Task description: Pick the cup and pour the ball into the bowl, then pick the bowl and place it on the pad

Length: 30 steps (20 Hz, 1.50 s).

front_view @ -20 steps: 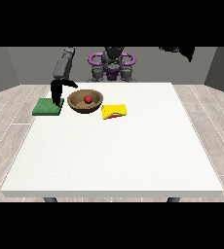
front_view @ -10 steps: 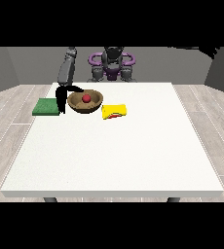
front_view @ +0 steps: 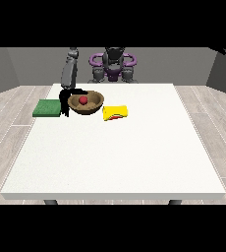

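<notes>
A brown bowl [front_view: 96,105] stands at the table's far left with a red ball [front_view: 83,100] inside it. Just right of it, a yellow cup [front_view: 115,112] lies on its side. The green pad [front_view: 47,108] lies flat to the left of the bowl. The black hand at the view's left [front_view: 65,100] is at the bowl's left rim, between the bowl and the pad. Its fingers hang down beside the bowl's wall and a dark part reaches over the rim. Of the other arm, only a dark bit [front_view: 221,49] shows at the view's top right corner.
The white table [front_view: 120,157] stretches wide towards the camera, with its edges at the left, right and front. The robot's torso [front_view: 113,66] stands behind the far edge, close behind the bowl.
The hand at the view's left has moved right, from above the pad to the bowl's left rim. The dark arm at the top has swung off to the right. Bowl, cup and pad have stayed put.
</notes>
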### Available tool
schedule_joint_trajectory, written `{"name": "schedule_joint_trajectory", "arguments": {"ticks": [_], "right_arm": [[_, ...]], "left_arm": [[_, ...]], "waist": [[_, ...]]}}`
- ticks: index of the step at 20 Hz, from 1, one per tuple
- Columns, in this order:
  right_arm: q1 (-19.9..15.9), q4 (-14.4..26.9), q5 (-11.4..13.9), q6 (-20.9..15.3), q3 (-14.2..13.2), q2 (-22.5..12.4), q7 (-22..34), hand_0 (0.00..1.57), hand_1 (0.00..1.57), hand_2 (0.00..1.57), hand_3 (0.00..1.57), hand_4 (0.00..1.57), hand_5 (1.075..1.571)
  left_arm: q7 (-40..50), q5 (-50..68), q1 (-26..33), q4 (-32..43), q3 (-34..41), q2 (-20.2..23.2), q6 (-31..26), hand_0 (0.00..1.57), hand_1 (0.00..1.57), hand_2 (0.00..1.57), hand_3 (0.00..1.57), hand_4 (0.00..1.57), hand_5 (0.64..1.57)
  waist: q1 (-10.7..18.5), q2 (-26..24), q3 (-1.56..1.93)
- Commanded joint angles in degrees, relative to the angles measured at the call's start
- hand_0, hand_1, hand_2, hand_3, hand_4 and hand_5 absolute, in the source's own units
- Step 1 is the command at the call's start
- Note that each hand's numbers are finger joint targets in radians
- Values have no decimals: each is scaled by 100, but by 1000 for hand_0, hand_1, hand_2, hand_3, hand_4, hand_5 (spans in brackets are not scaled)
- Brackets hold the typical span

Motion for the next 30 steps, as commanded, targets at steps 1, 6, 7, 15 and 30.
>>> {"name": "schedule_joint_trajectory", "arguments": {"ticks": [1,6,7,15,30], "right_arm": [[-262,238,-31,-364,118,491,280,0,0,0,0,318,1534],[319,543,319,-933,26,221,136,1571,1571,1571,1571,1083,1445],[150,640,308,-1045,-48,114,205,1571,1571,1571,1571,1094,1459],[231,12,265,-1189,12,-471,1105,1571,1571,1571,1571,1063,1501],[-677,-327,414,-877,146,-2112,2970,1571,1571,1571,1571,978,1570]], "left_arm": [[-9,155,-140,348,278,401,-210,0,0,0,0,250,1506],[-37,186,-40,-65,169,183,-133,0,0,0,0,359,1536],[61,241,-188,-197,125,161,-64,0,0,0,0,407,1547],[132,418,-15,422,386,533,-444,0,0,0,0,693,1570],[-662,266,661,1391,785,940,-945,0,0,0,0,709,1566]], "waist": [[-18,186,80],[228,353,82],[339,481,88],[173,115,67],[-495,-227,80]]}}
